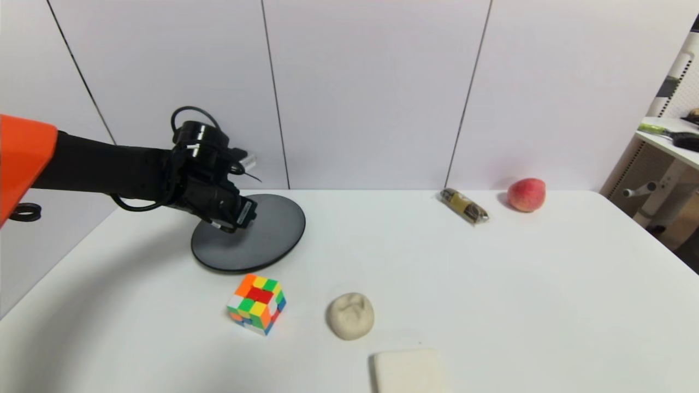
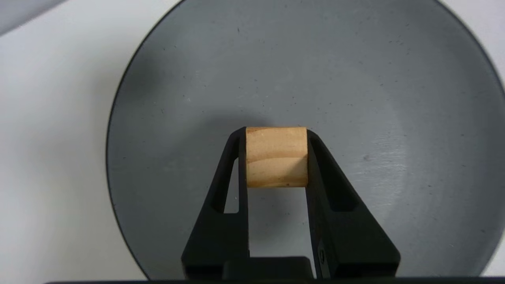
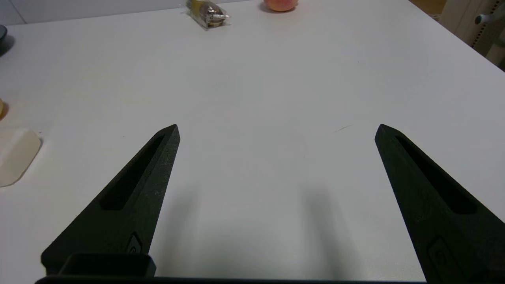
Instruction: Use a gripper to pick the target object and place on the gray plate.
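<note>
My left gripper (image 2: 276, 132) is shut on the target object, a small light-brown wooden cube (image 2: 276, 157), gripped between the tips of both fingers. It hangs over the middle of the gray plate (image 2: 355, 79). In the head view the left gripper (image 1: 235, 213) reaches over the gray plate (image 1: 273, 229) at the back left of the table, and the cube is hidden behind it. My right gripper (image 3: 276, 128) is open and empty, low over bare white table; it is out of the head view.
A multicoloured puzzle cube (image 1: 256, 303) and a beige dough-like lump (image 1: 350, 315) lie in front of the plate. A white block (image 1: 409, 371) sits at the front edge. A wrapped snack (image 1: 464, 206) and a peach (image 1: 526, 194) lie at the back right.
</note>
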You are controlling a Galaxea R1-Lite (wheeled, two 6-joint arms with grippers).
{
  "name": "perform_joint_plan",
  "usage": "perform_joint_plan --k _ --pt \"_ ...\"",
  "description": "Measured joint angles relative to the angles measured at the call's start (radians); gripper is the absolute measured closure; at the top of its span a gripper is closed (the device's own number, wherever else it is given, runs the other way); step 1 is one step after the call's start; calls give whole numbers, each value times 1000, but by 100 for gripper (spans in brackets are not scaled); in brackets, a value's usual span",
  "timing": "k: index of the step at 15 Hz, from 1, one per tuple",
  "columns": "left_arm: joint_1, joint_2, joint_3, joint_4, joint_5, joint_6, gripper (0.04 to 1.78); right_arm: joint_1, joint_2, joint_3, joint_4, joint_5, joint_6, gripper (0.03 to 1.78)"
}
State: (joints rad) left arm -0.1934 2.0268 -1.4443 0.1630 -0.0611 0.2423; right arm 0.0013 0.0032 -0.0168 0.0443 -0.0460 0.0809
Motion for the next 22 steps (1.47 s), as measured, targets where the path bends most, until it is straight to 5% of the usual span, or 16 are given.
perform_joint_plan --k 3,7,11,17,22 --pt "-2 22 7 0 -7 0 133 0 0 0 0 0 -1 10" --pt "0 17 13 -2 -74 -1 84 0 0 0 0 0 -1 10" --pt "1 -63 17 -11 -73 4 55 0 0 0 0 0 0 10" --pt "23 -419 99 -34 -20 -11 32 0 0 0 0 0 -1 10" --pt "111 -814 364 -44 46 -41 22 0 0 0 0 0 0 10"
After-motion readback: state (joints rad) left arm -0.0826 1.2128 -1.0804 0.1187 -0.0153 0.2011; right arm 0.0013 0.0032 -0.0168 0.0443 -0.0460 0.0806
